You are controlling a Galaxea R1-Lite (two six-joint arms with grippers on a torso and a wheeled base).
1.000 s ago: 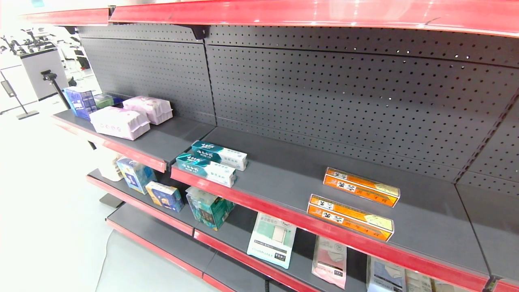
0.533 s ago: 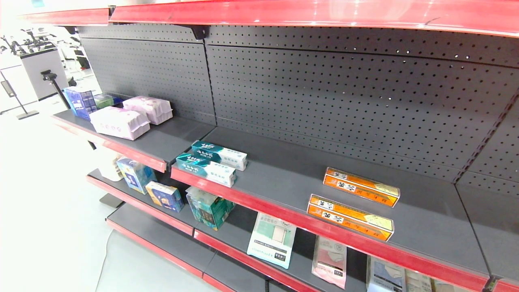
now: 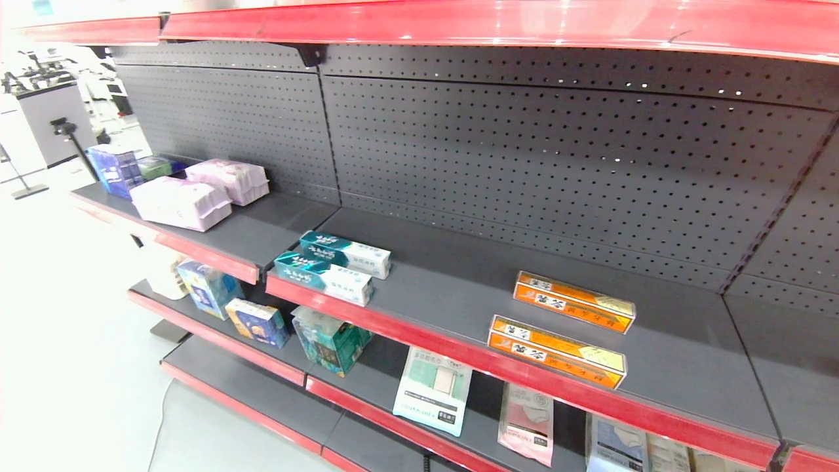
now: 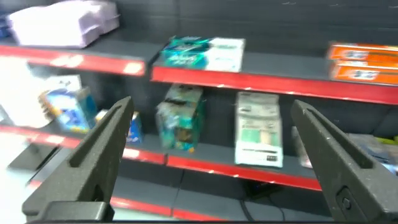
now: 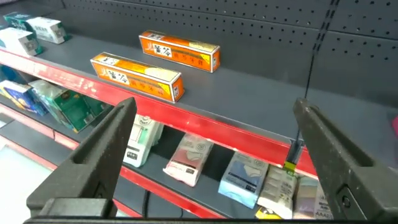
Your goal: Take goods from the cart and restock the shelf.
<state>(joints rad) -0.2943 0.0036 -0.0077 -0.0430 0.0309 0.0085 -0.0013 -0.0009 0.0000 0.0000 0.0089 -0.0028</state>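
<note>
We face the shelf [image 3: 459, 288], a dark grey deck with a red front lip and a perforated back panel [image 3: 524, 151]. Both arms are held out before it with nothing in them. The left gripper [image 4: 211, 106] has its dark fingers [image 4: 102, 155] spread wide, and the right gripper [image 5: 214, 102] has its fingers [image 5: 99, 155] just as wide. On the middle deck two orange boxes [image 3: 574, 301] lie flat and parallel, one at the front lip and one behind it, slightly apart. To the left, near the deck's end, two teal-and-white boxes [image 3: 345, 253] lie in the same front-and-back order, just beside each other. Between the two pairs the deck is bare grey. On the adjoining deck farther left — set a little higher — rest two pale pink packs [image 3: 180, 203], with a blue box [image 3: 115, 169] upright beyond them at the far end. One level down stand a green pack [image 3: 331, 339] and two small blue boxes [image 3: 208, 287]. To their right, flat packets [image 3: 432, 390] lean in a row, a white-and-green one beside a pink one.
</note>
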